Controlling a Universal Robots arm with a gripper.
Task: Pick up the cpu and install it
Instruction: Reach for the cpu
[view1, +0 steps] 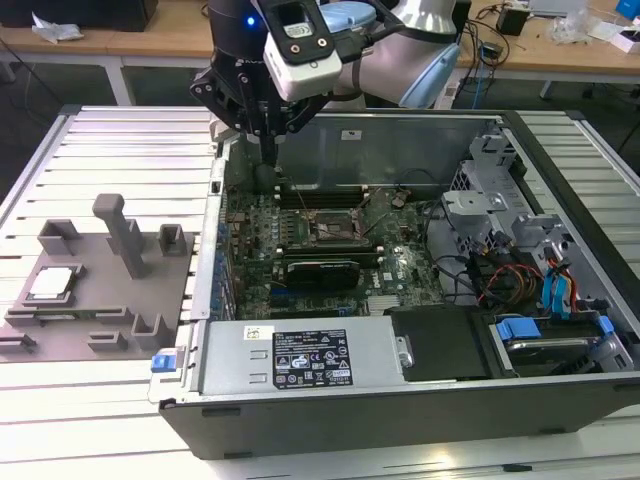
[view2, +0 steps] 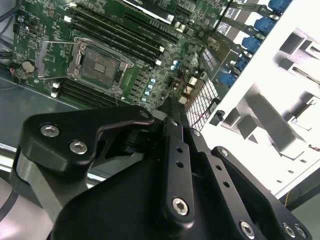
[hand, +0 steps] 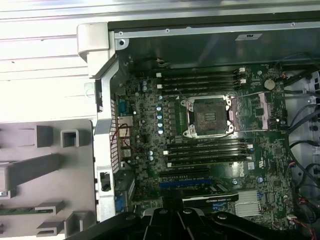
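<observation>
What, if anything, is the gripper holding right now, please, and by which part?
Nothing: the gripper is shut and empty over the open case, while the cpu lies on the grey fixture outside it.

The open socket (hand: 209, 116) is clear from above; memory sticks (hand: 200, 79) flank it on two sides. The case wall (view1: 212, 250) rises between motherboard (view1: 258, 240) and grey fixture (view1: 95, 300), where a tall post (view1: 120, 235) stands near the cpu (view1: 52, 283), uncovered at the fixture's edge.
</observation>
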